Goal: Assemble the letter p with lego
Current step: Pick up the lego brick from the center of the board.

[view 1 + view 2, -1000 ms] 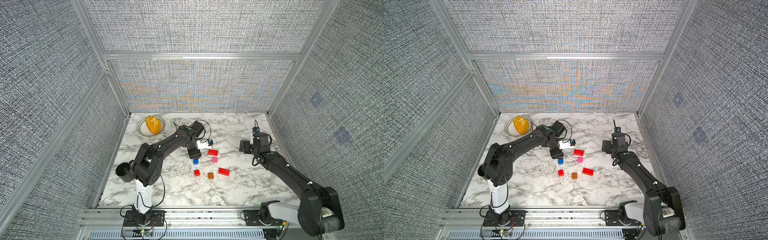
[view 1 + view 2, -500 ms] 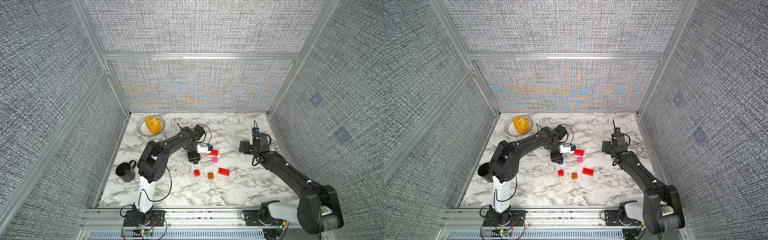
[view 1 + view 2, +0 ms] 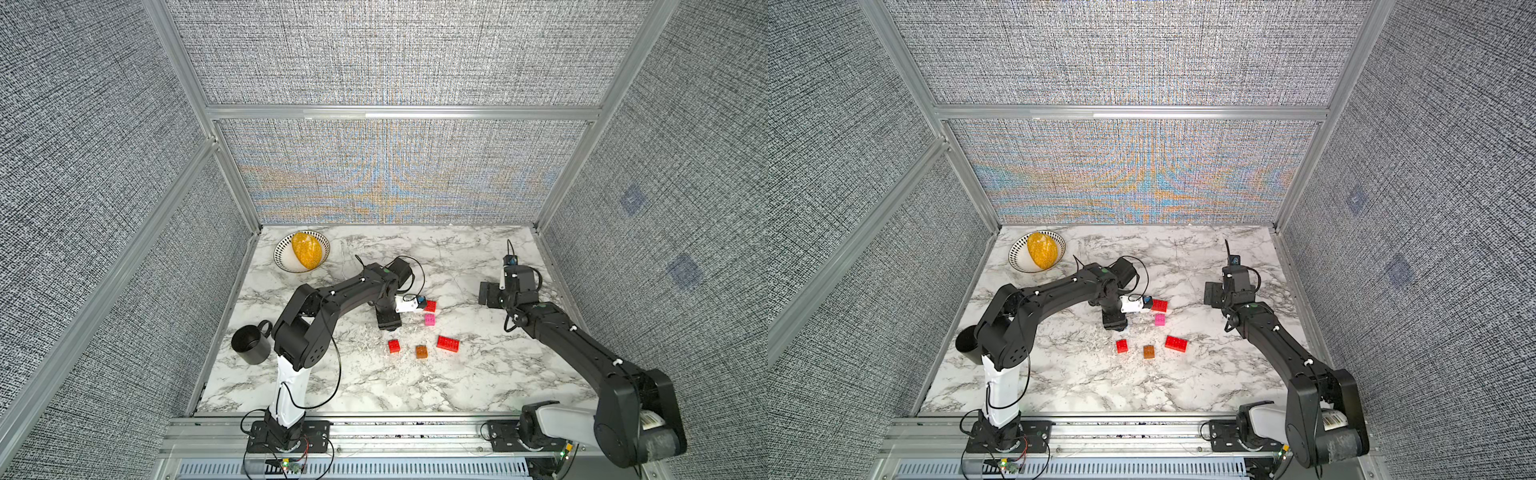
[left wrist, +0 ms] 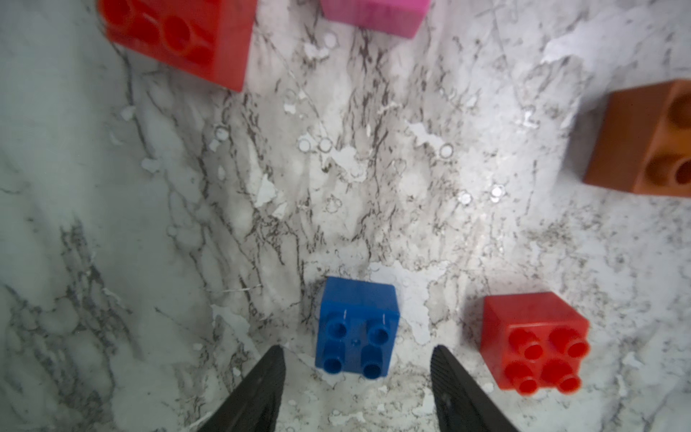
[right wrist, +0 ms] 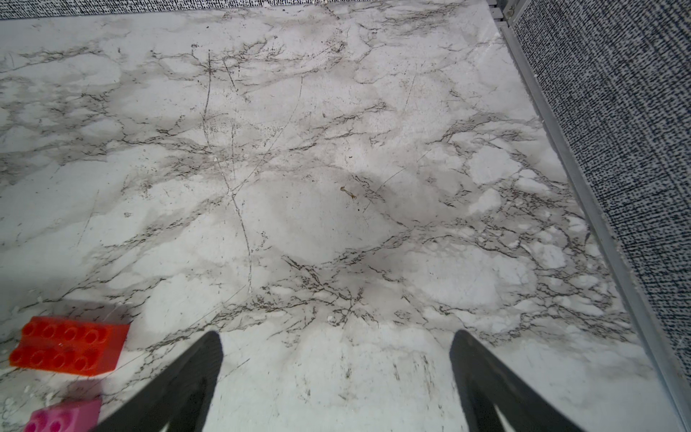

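Though apart — three red bricks, single pink, blue, orange.

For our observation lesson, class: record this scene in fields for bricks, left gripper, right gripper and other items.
bricks: six, apart on table: far long red, near long red, small red, pink, orange, blue
left gripper: open, a finger each side of blue, not gripping
right gripper: open, empty, over bare table
other: bowl, mug

The surface lies bare on one side of the blue brick, but the small red brick stands near its other side, narrowing that gap.
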Controlling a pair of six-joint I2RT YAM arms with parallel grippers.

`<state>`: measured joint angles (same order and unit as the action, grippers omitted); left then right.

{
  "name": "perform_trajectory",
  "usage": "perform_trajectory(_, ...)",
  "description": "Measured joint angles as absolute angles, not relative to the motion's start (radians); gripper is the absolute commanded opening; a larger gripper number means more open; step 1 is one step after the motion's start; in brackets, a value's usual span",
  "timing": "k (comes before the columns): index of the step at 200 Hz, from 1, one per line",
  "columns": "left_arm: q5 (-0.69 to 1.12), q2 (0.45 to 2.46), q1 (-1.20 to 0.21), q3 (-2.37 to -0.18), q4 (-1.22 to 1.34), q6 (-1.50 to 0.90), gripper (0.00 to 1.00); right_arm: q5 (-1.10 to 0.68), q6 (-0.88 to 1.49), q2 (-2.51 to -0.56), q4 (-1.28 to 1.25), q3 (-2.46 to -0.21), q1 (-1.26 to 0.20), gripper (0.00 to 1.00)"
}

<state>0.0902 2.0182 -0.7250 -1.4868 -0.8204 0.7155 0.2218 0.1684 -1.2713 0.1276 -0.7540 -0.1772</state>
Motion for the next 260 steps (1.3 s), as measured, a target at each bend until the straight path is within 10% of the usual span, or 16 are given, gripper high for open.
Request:
perform_trajectory(127, 0.076, 2.066, -0.740, -1.507, -0.803, 0.725, 0.58, 0.222, 0.168, -1.284, 0.128, -0.759, -0.177, 0.98)
perform_trajectory(260, 0.039, 2.066, -0.743, -1.511, -0.812, 0.706, 0.22, 0.226, 0.165, -1.285, 0.128, -0.759, -0.177, 0.97)
